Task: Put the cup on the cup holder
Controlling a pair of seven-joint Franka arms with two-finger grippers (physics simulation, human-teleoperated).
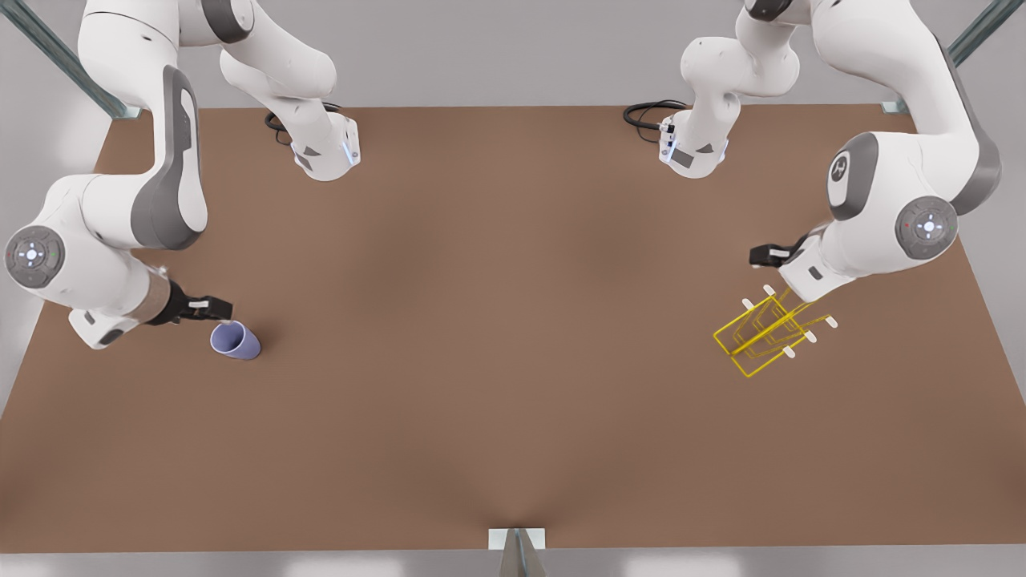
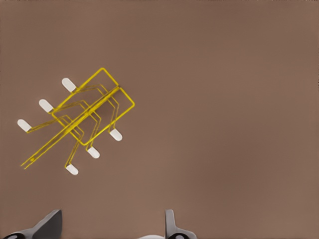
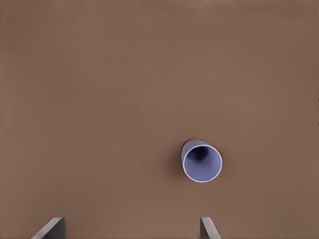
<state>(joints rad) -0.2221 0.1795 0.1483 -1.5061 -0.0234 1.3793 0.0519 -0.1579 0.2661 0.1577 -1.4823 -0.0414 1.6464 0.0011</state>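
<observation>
Hovering over the cup (image 3: pixel 202 161), the right gripper (image 3: pixel 130 228) has its fingers spread wide and empty, so the grasp is yet to come: it must drop and close on the rim. Left gripper (image 2: pixel 110 226), likewise wide, waits above the cup holder (image 1: pixel 761 336), well apart across the bare brown table (image 1: pixel 497 320); nothing stands between.

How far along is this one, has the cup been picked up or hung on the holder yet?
Nothing is done yet. The cup stands upright on the table, ungripped, far from the cup holder at the front view's right. In hand: the right gripper hovers open above the cup, the left gripper open above the holder. Grasping, carrying and placing all remain.
</observation>
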